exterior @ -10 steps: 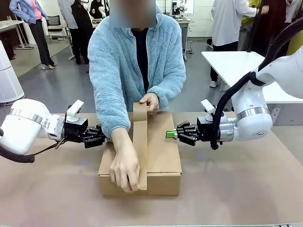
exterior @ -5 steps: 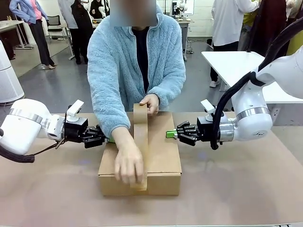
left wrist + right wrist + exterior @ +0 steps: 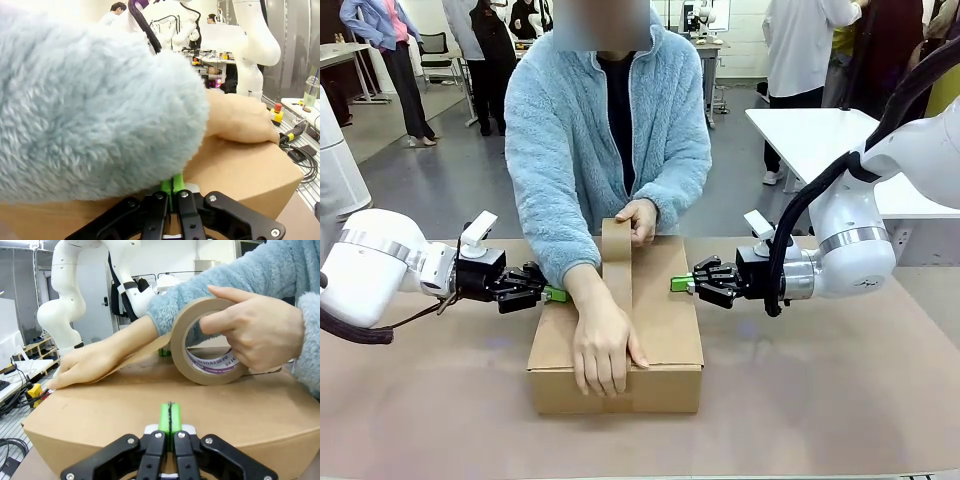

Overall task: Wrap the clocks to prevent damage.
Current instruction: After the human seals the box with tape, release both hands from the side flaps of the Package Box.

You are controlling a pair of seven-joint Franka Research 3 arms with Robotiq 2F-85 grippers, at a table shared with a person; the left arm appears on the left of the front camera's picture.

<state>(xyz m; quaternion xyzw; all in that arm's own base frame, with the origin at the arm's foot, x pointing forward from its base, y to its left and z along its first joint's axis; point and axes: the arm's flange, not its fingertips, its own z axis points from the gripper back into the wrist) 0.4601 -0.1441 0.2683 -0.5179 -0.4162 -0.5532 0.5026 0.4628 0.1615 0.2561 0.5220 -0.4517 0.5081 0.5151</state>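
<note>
Cardboard box (image 3: 655, 335) sits centre frame in the front view, on the brown surface (image 3: 820, 400). Flaps closed. A strip of brown tape (image 3: 617, 275) runs down the middle of the lid from the far edge to the near edge.

The clocks are not visible; where they lie cannot be told from these views.

Person in a fluffy light-blue jacket (image 3: 570, 130) stands at the far side, upper centre. One hand (image 3: 603, 345) lies flat over the near end of the strip at the box's front edge, fingers curling down over the front face. The other hand (image 3: 638, 215) holds the tape roll (image 3: 207, 342) at the far edge of the lid; in the right wrist view the roll stands upright on the lid, thumb across its top, fingers through the core.

Left gripper (image 3: 558, 294) at left of frame, level with the box top, jaws together, green pads touching each other and just beside the box's left side. The left wrist view shows the same pads (image 3: 172, 184) meeting under the person's sleeve (image 3: 90, 110), nothing between them.

Right gripper (image 3: 678, 284) at right of centre, jaws together, pads closed on nothing, tip over the right edge of the lid. In the right wrist view the tips point along the lid toward the roll, apart from it.
</note>
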